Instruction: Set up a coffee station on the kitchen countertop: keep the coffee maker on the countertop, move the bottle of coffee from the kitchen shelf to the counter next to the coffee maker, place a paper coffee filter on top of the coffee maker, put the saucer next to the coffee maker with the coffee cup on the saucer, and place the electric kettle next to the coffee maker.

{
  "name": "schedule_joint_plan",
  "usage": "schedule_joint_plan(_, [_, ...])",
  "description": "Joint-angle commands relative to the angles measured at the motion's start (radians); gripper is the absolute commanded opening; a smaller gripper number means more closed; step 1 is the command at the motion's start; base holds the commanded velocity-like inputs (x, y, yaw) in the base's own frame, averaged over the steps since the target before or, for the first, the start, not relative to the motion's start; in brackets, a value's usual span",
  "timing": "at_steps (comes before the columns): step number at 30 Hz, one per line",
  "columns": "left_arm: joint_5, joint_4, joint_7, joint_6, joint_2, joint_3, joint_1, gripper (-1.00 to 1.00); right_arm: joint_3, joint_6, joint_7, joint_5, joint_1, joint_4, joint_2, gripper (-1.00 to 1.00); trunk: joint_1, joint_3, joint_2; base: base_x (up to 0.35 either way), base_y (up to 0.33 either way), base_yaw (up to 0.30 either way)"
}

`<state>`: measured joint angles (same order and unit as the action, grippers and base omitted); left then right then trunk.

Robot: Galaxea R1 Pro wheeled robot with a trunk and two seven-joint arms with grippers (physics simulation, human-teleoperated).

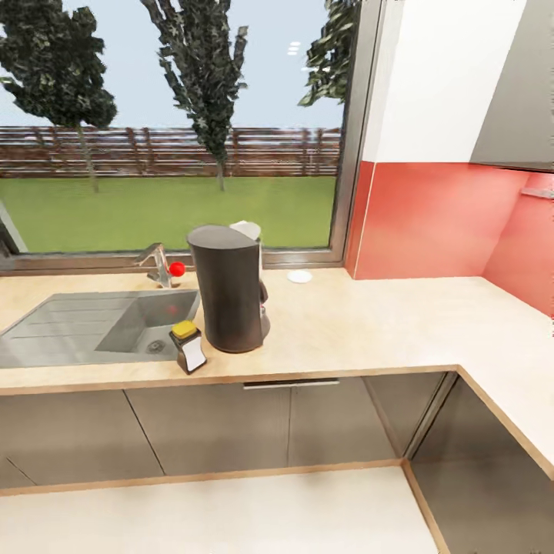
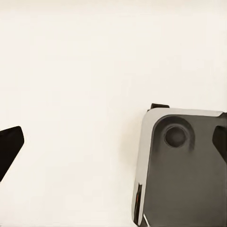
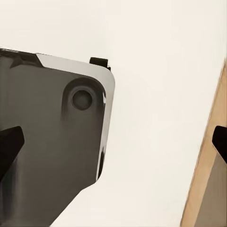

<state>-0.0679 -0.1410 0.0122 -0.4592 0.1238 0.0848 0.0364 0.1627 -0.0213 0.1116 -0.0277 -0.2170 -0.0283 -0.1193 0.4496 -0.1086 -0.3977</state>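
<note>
**Kitchen corner, coffee maker and jar on the worktop**

You face a kitchen corner with a wide window onto grass, trees and a wooden fence, and a red splashback (image 1: 431, 223) running to the right. The kitchen countertop (image 1: 369, 323) stretches below the window and turns the corner on your right, over glossy grey cabinet fronts (image 1: 208, 427).

The coffee maker (image 1: 229, 288) stands upright on the worktop, just right of the steel sink (image 1: 85, 327). Behind its top a white shape peeks out; you cannot tell from here whether it is the paper filter. The bottle of coffee (image 1: 188, 346) sits on the counter just beside the machine's left front, near the counter edge, leaning slightly, yellow lid up. The saucer (image 1: 299, 276) lies flat at the back of the counter by the window frame, apart from the machine on its right. A tap with a red knob (image 1: 177, 268) stands behind the sink.

Your left wrist camera looks down on pale floor and a corner of the robot's grey base (image 2: 184, 175); two dark fingertips (image 2: 9, 149) of the left gripper show, one at each side. Your right wrist camera shows the base too (image 3: 52, 142), with a fingertip (image 3: 8, 146) at each side and a wood-edged strip (image 3: 208, 175). The jaws of both stand wide apart, holding nothing.
</note>
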Motion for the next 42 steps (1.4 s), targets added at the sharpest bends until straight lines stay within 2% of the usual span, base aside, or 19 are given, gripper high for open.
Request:
schedule_joint_plan(1, [-0.006, -0.002, 0.002, -0.001, 0.001, 0.001, 0.0, 1.0, 0.006, -0.003, 0.002, -0.003, -0.001, 0.001, 0.0, 1.0, 0.0, -0.002, -0.002, -0.21, -0.182, 0.015])
schedule_joint_plan(9, [-0.005, -0.001, -0.006, 0.006, 0.011, 0.002, -0.002, 1.0, 0.006, -0.002, 0.002, -0.004, -0.001, -0.001, 0.004, 1.0, 0.0, -0.002, -0.002, -0.104, -0.042, 0.003])
schedule_joint_plan(10, [-0.004, 0.0, -0.007, 0.009, 0.012, 0.001, -0.001, 1.0, 0.006, -0.002, 0.001, -0.004, -0.001, -0.003, 0.009, 1.0, 0.0, -0.002, -0.002, -0.002, -0.001, 0.0])
schedule_joint_plan(11, [-0.004, 0.009, -0.01, 0.015, 0.016, -0.001, 0.001, 1.0, 0.006, -0.004, -0.001, -0.004, -0.001, -0.019, 0.03, 1.0, 0.0, -0.002, -0.002, 0.0, 0.0, 0.0])
schedule_joint_plan(12, [-0.004, 0.014, -0.015, 0.018, 0.029, -0.001, 0.003, 1.0, 0.006, -0.004, -0.001, -0.004, -0.001, -0.042, 0.039, 1.0, 0.0, -0.002, -0.002, 0.0, 0.0, 0.0])
schedule_joint_plan(16, [-0.006, 0.024, -0.02, 0.033, 0.058, -0.002, 0.004, 1.0, 0.006, -0.005, -0.004, -0.004, -0.001, -0.133, 0.06, 1.0, 0.0, -0.002, -0.002, 0.0, 0.0, 0.0])
schedule_joint_plan(18, [-0.007, 0.039, -0.021, 0.075, 0.064, -0.001, 0.004, 1.0, 0.005, -0.008, -0.006, -0.005, -0.001, -0.2, 0.078, 1.0, 0.0, -0.002, -0.002, 0.0, 0.0, 0.0])
schedule_joint_plan(22, [-0.005, 0.052, -0.025, 0.233, 0.065, -0.002, 0.004, 1.0, -0.002, -0.019, -0.009, -0.007, -0.001, -0.373, 0.108, 1.0, 0.0, -0.002, -0.002, 0.0, 0.0, 0.0])
schedule_joint_plan(25, [-0.004, 0.054, -0.035, 0.316, 0.067, -0.002, 0.004, 1.0, -0.004, -0.072, -0.013, -0.019, -0.001, -0.497, 0.127, 1.0, 0.0, -0.002, -0.002, 0.0, 0.0, 0.0])
schedule_joint_plan(27, [-0.004, 0.055, -0.038, 0.337, 0.068, -0.002, 0.004, 1.0, -0.005, -0.142, -0.05, -0.041, -0.001, -0.554, 0.151, 1.0, 0.0, -0.002, -0.002, 0.0, 0.0, 0.0])
schedule_joint_plan(29, [-0.004, 0.055, -0.039, 0.345, 0.067, -0.003, 0.004, 1.0, -0.005, -0.223, -0.14, -0.056, -0.001, -0.617, 0.183, 1.0, 0.0, -0.002, -0.002, 0.0, 0.0, 0.0])
schedule_joint_plan(30, [-0.004, 0.055, -0.039, 0.346, 0.067, -0.003, 0.004, 1.0, -0.004, -0.244, -0.169, -0.058, -0.001, -0.635, 0.191, 1.0, 0.0, -0.002, -0.002, 0.0, 0.0, 0.0])
schedule_joint_plan(32, [-0.004, 0.056, -0.039, 0.348, 0.068, -0.002, 0.004, 1.0, -0.003, -0.307, -0.278, -0.063, -0.001, -0.706, 0.21, 1.0, 0.0, -0.002, -0.002, 0.0, 0.0, 0.0])
schedule_joint_plan(34, [-0.004, 0.057, -0.04, 0.35, 0.069, -0.002, 0.004, 1.0, -0.002, -0.338, -0.343, -0.064, -0.002, -0.788, 0.218, 1.0, 0.0, -0.002, -0.002, 0.0, 0.0, 0.0])
schedule_joint_plan(36, [-0.003, 0.058, -0.039, 0.352, 0.069, -0.003, 0.005, 1.0, -0.002, -0.35, -0.371, -0.065, -0.004, -0.881, 0.221, 1.0, 0.0, -0.002, -0.002, 0.0, 0.0, 0.0])
schedule_joint_plan(38, [-0.003, 0.068, -0.04, 0.354, 0.072, -0.003, 0.013, 1.0, -0.002, -0.354, -0.387, -0.067, -0.008, -1.032, 0.224, 1.0, 0.0, -0.002, -0.002, 0.0, 0.0, 0.0])
schedule_joint_plan(39, [-0.003, 0.098, -0.052, 0.354, 0.088, -0.004, 0.022, 1.0, -0.001, -0.351, -0.391, -0.068, -0.021, -1.137, 0.225, 1.0, 0.0, -0.002, -0.002, 0.0, 0.0, 0.0])
schedule_joint_plan(42, [-0.004, 0.132, -0.075, 0.352, 0.111, -0.005, 0.037, 1.0, 0.001, -0.348, -0.393, -0.069, -0.055, -1.202, 0.226, 1.0, 0.0, -0.002, -0.002, 0.0, 0.0, 0.0])
